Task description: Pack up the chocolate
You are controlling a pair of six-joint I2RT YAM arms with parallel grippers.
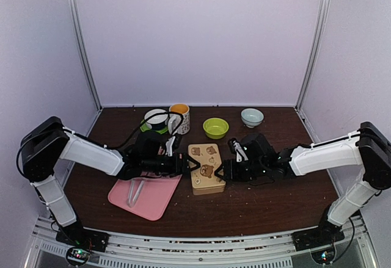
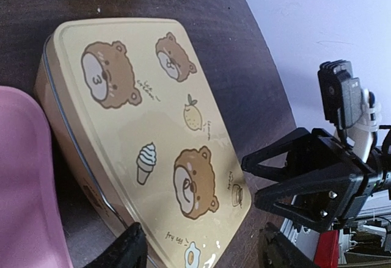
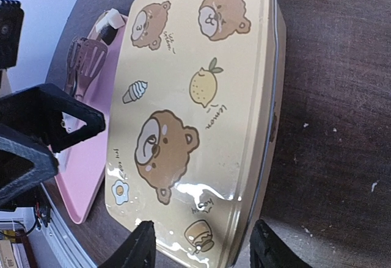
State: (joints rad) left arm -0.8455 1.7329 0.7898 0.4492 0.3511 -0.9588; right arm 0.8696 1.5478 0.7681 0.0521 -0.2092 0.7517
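One bear-printed tin (image 1: 206, 169), one pink tray (image 1: 154, 198)

The tin (image 1: 206, 169) lies mid-table between my left gripper (image 1: 189, 165) and my right gripper (image 1: 223, 171). Just left of it, the tray (image 1: 153, 204) carries the tongs (image 1: 135, 191). Behind the tin stands a bowl (image 1: 215, 127), with another bowl (image 1: 252, 117) to its right. A cup (image 1: 179, 118) and a second cup (image 1: 156, 119) stand to its left.
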